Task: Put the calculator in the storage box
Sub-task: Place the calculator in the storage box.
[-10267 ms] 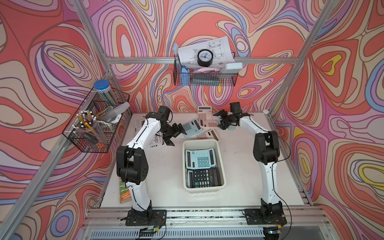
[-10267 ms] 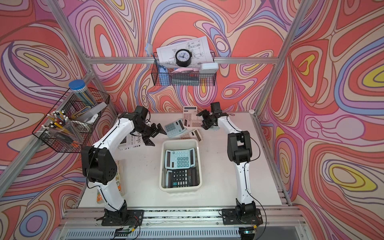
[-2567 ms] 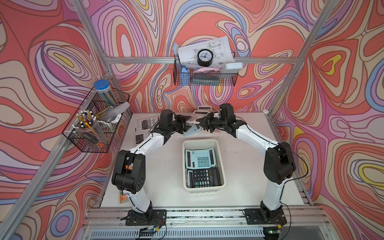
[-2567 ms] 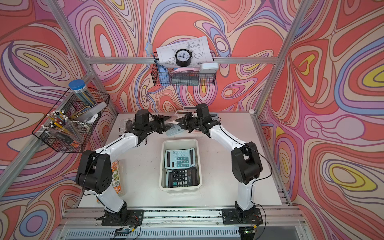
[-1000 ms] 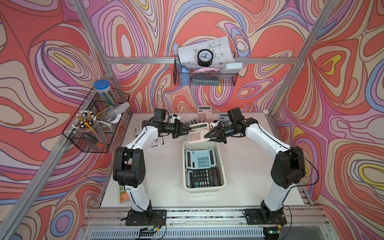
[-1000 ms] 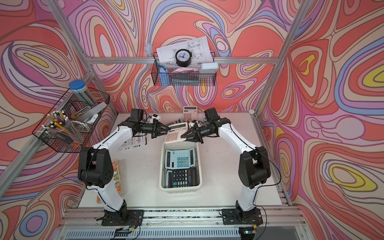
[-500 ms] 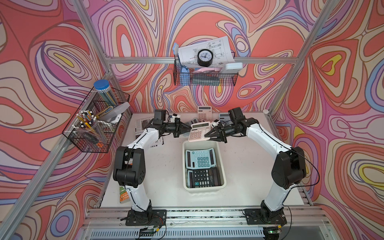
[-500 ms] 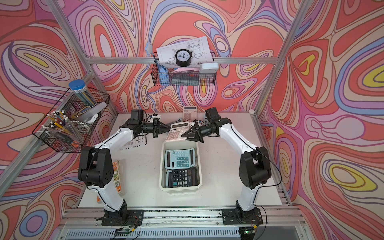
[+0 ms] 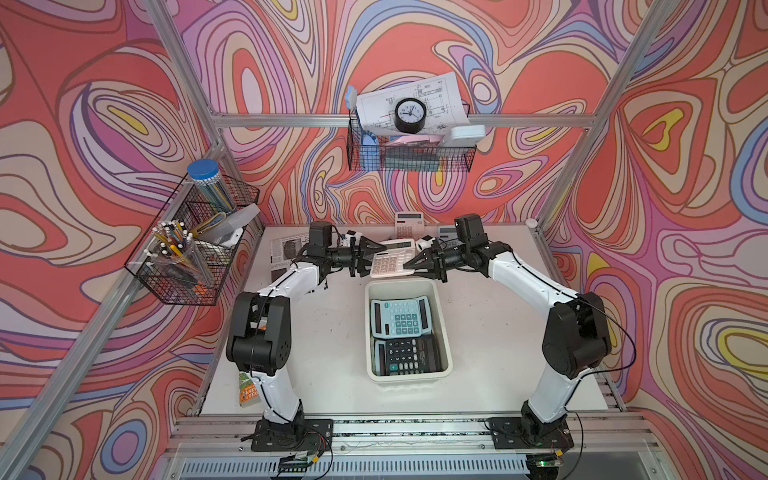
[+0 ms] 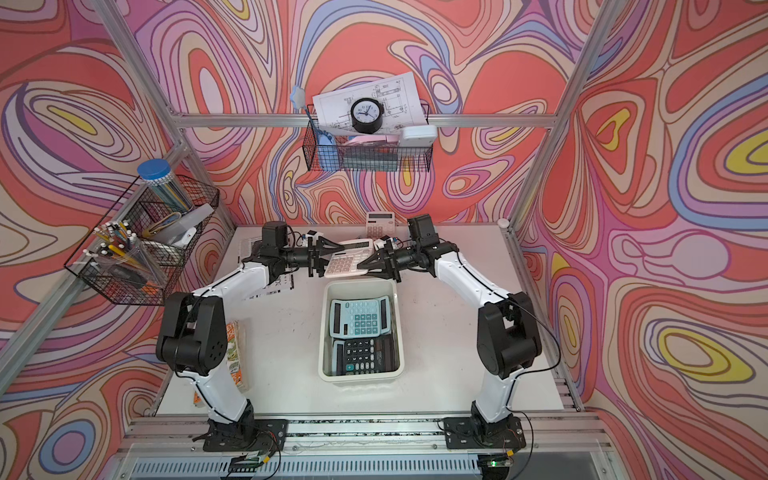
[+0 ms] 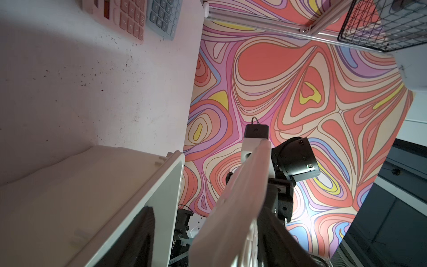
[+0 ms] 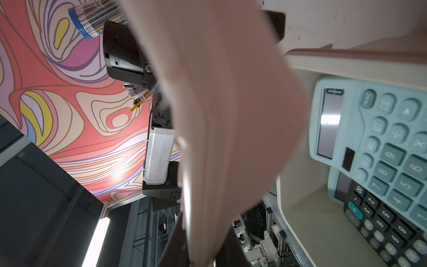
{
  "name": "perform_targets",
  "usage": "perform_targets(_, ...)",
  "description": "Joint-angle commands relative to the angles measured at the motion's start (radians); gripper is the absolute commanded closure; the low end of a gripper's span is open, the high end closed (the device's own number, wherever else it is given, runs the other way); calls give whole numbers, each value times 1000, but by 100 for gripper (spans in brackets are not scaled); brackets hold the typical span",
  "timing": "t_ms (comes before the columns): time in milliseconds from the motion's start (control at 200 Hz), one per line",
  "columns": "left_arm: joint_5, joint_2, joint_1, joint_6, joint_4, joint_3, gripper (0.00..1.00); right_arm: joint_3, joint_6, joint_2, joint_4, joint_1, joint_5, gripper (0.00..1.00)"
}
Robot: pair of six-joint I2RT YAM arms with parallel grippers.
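In both top views the calculator (image 9: pixel 390 262) hangs keys-up in the air over the far rim of the box (image 9: pixel 446 345), not yet in it. The right gripper (image 9: pixel 409 264) is clenched on its right edge and, I judge, carries it alone. The left gripper (image 9: pixel 371 259) has its jaws spread about the left edge, likely to take it over from the right one. The box holds at least 3 others, among them a blue calculator (image 10: pixel 359 318) lying partly on a black calculator (image 10: pixel 363 355), so this one must land on top.

Left wrist: the calculator (image 11: pixel 245 196) shows edge-on beside the box (image 11: pixel 171 185), with a gap to one dark finger (image 11: pixel 144 233).

Right wrist: the calculator (image 12: pixel 219 115) fills the middle with its pink back, beside the box's open mouth. The grip itself is hidden.
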Motion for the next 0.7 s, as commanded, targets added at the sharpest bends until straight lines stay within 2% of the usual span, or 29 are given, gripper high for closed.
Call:
perform_targets(0,17,14,-13,-278,404,-53,53,-24,90,-22,161,2,-32,98)
perform_targets(75,-8,44,-18,-464,659,-93,62,-30,123,-16,206,2,-28,98)
perform_targets(180,-52,96,-21,-662,927,-114,82,-26,130,-8,214,2,-17,94)
perform_targets(245,-62,110,-23,-700,980,-111,90,-24,129,-3,214,2,-9,92)
perform_targets(331,-69,105,-23,-692,963,-99,93,-20,131,0,210,2,3,84)
perform_targets(401,-81,105,-23,-686,950,-92,95,-13,127,0,197,-1,18,72)
perform_targets(446,-95,107,-23,-686,946,-91,96,-10,119,-3,179,-2,34,56)
perform_targets(541,-134,107,-23,-684,935,-89,95,6,97,-10,136,-7,77,29)
perform_targets(631,-188,96,-23,-661,892,-85,96,21,86,-23,98,-10,143,14)
perform_targets(696,-243,74,-24,-616,817,-83,94,32,87,-23,84,-10,199,8)
